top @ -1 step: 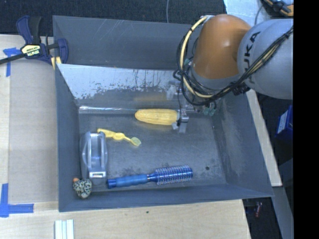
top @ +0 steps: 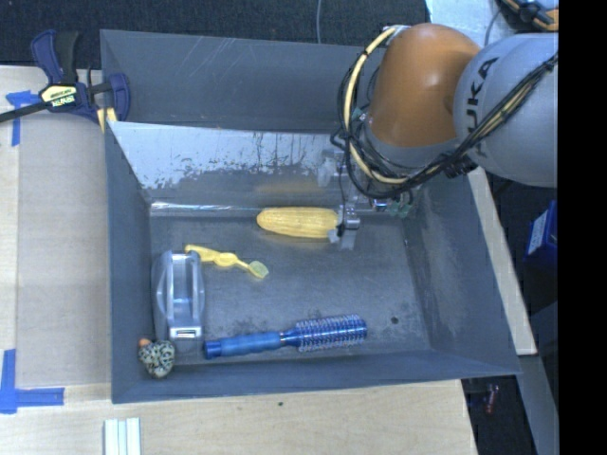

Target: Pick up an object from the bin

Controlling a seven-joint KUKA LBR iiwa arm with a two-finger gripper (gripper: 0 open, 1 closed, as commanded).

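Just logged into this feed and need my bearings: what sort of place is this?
Probably a robotics lab's bin-picking test cell: a grey metal bin holds unrelated odds like a yellow corn cob and a blue hairbrush, with a KUKA arm reaching in.

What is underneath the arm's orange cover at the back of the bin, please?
The gripper reaches down from it, at the right end of a yellow corn cob. The orange cover hides part of the back wall of the bin.
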